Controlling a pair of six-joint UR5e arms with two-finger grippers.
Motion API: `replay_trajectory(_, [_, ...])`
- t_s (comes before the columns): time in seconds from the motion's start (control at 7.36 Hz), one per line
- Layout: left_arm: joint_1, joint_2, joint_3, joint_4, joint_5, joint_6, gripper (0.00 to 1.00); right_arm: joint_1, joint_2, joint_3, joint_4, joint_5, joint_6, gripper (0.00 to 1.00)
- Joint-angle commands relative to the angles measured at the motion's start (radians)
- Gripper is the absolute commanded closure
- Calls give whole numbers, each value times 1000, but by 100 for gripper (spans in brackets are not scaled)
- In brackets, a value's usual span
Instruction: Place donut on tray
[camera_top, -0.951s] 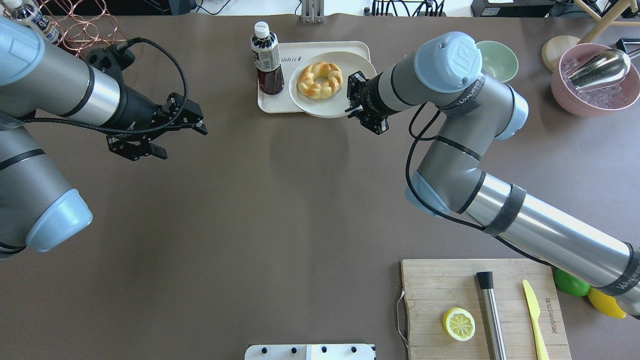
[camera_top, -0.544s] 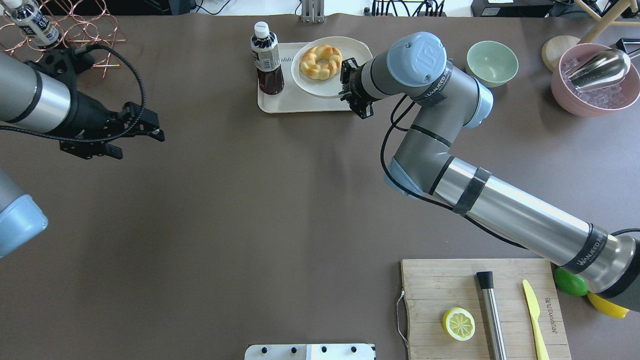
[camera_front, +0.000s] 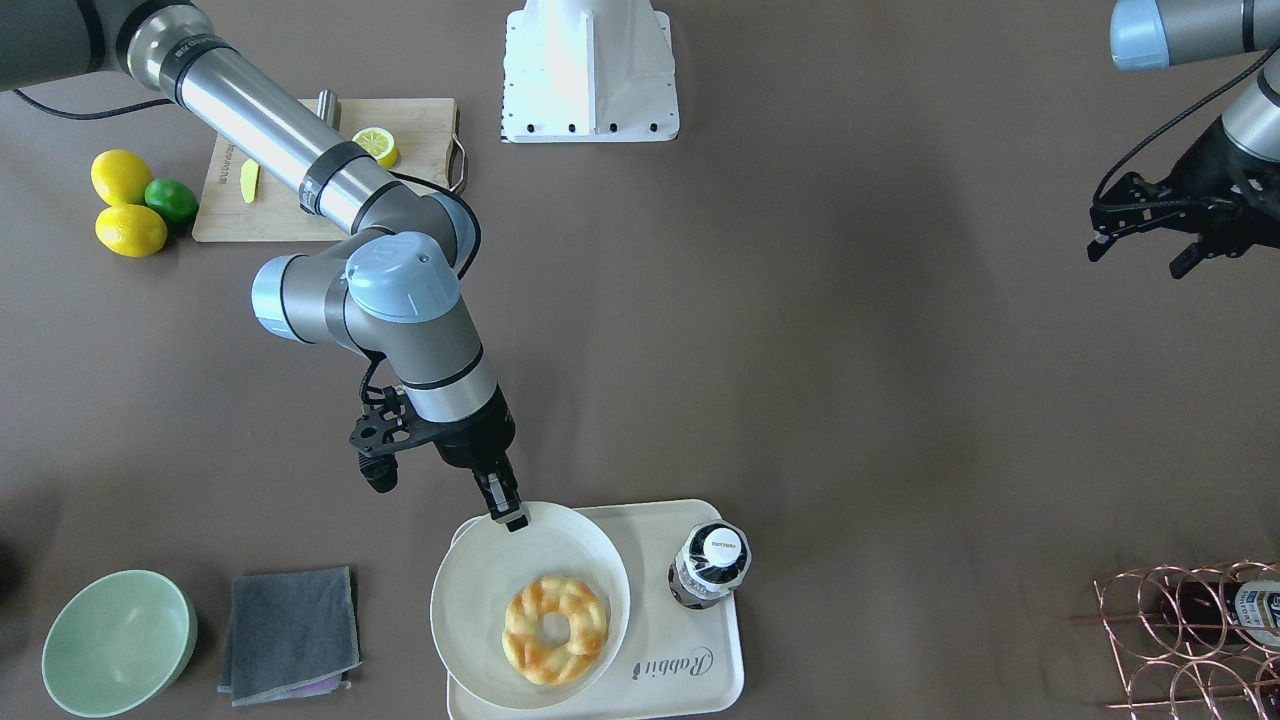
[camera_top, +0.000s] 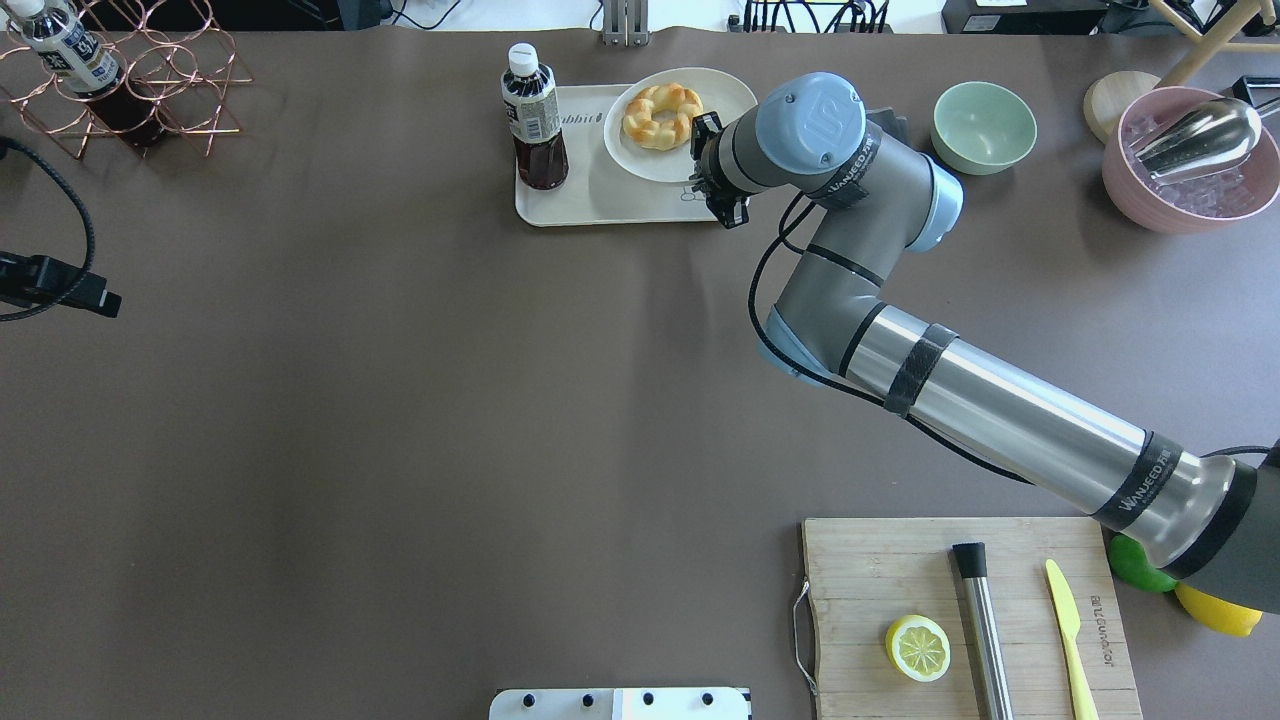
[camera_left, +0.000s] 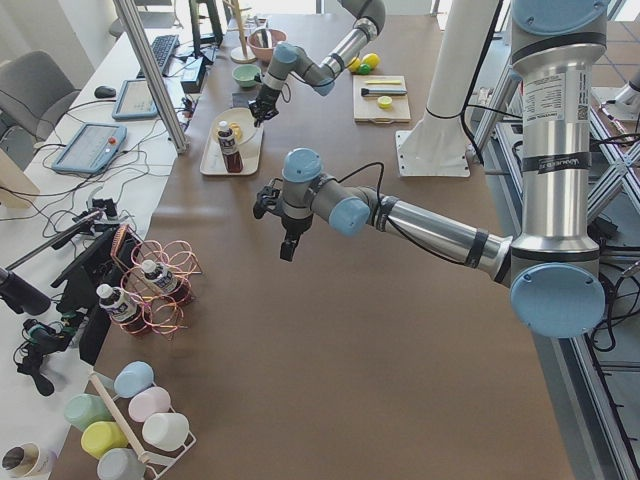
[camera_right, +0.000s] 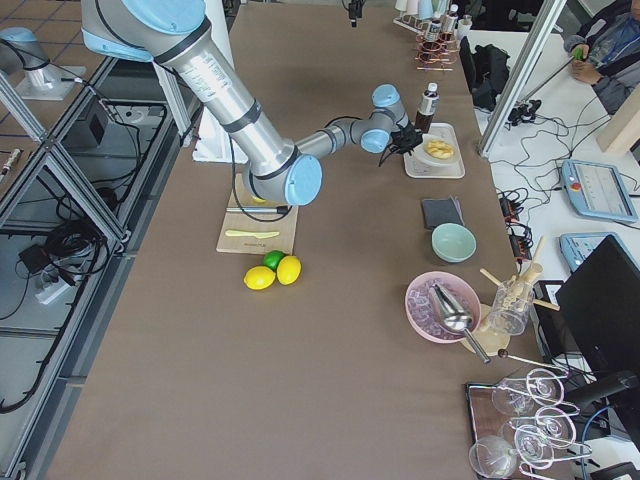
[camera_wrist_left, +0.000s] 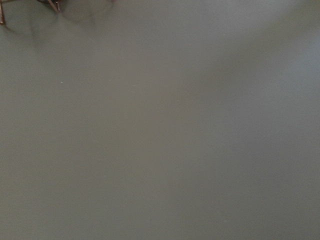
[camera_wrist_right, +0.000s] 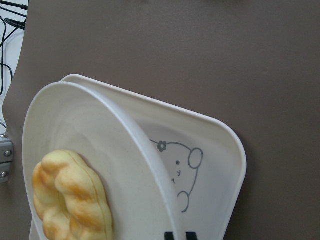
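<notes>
Lower centre of the front view: my right arm's jaws pinch the rim of the plate (camera_front: 470, 600), the donut (camera_front: 520, 630) riding on it over the tray (camera_front: 715, 650) (the plate pokes just past the tray's left edge). A bottle (camera_front: 712, 565) stands on the tray alongside. Upper right, the left arm's jaws hang spread. Nearly done, I judge: set-down and release remain.

Golden twisted ring donut (camera_front: 555, 630) flat on white plate (camera_front: 480, 580), over cream rectangular Rabbit tray (camera_front: 715, 640)
</notes>
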Motion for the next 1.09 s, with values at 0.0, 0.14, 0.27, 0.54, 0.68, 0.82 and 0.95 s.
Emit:
replay_trajectory(0.0, [-60,44,21,-1,-1,121,3,-35,54,-72,0,-104,116,100])
replay_trajectory(0.14, [-84,69,13,-3,-3,144,3,-52,93,-112,0,-145,165,100])
replay_trajectory(0.27, [-119,86,4,-6,-6,146,3,-61,111,-148,0,-175,184,100])
replay_trajectory(0.54, [-124,103,2,-11,-12,149,3,-69,122,-163,-1,-193,206,100])
replay_trajectory(0.68, [-124,103,2,-11,-12,155,3,-70,134,-180,0,-199,204,63])
replay_trajectory(0.82, [-124,103,5,-5,-21,153,3,-70,133,-182,-3,-207,178,1])
replay_trajectory(0.95, [-124,104,13,-3,-36,155,3,-64,135,-174,-9,-201,55,0])
